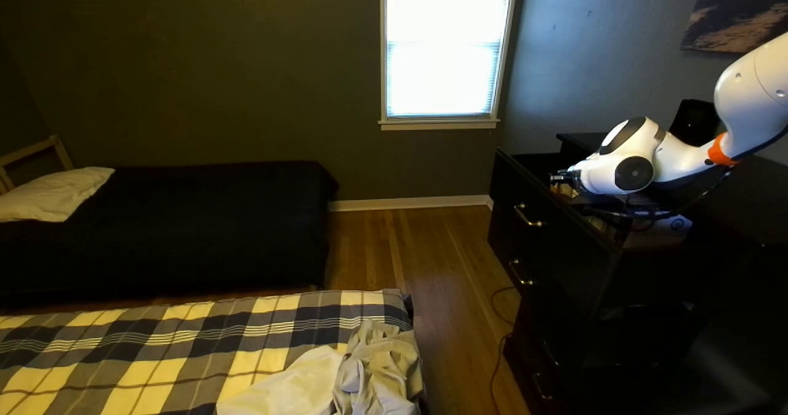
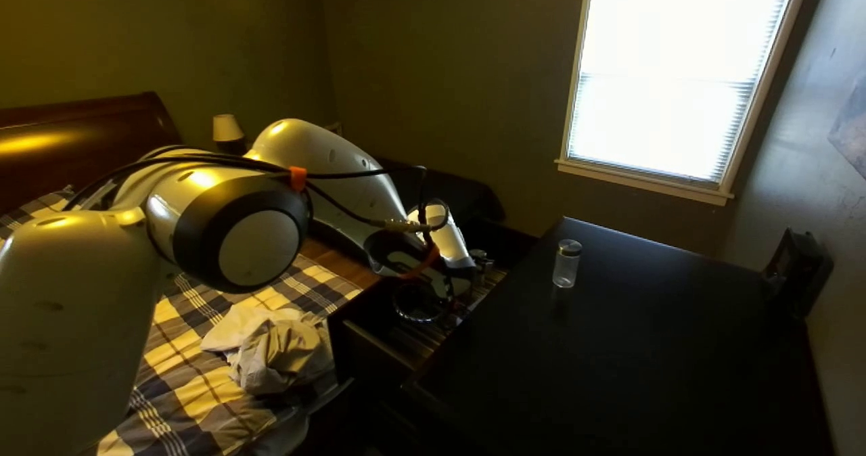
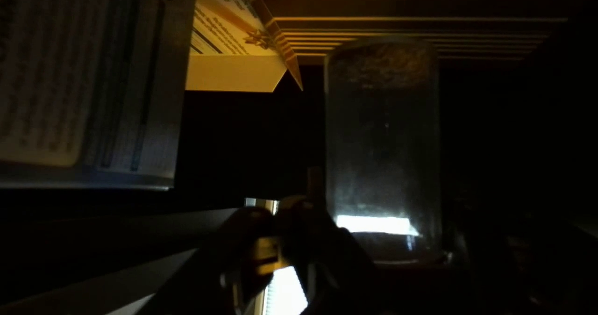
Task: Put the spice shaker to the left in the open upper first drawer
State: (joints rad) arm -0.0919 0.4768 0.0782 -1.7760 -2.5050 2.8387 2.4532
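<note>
The black dresser's top drawer [image 1: 563, 236] is open in both exterior views; its tan striped inside [image 3: 411, 6] shows in the wrist view. A clear cylindrical spice shaker [image 3: 383, 151] stands in the drawer in the wrist view, which appears upside down. My gripper [image 3: 276, 207] is dark there. One finger overlaps the shaker's edge in the picture, and I cannot tell if they touch. In an exterior view my gripper [image 1: 557, 178] is at the drawer's front edge. The shaker is hidden there.
Another clear jar with a metallic lid [image 2: 567, 264] stands on the dresser top [image 2: 643, 348]. A printed box [image 3: 93, 81] and papers [image 3: 233, 74] lie in the drawer beside the gripper. A black speaker-like object [image 2: 800, 273] stands at the wall. A bed [image 1: 184, 335] faces the drawers.
</note>
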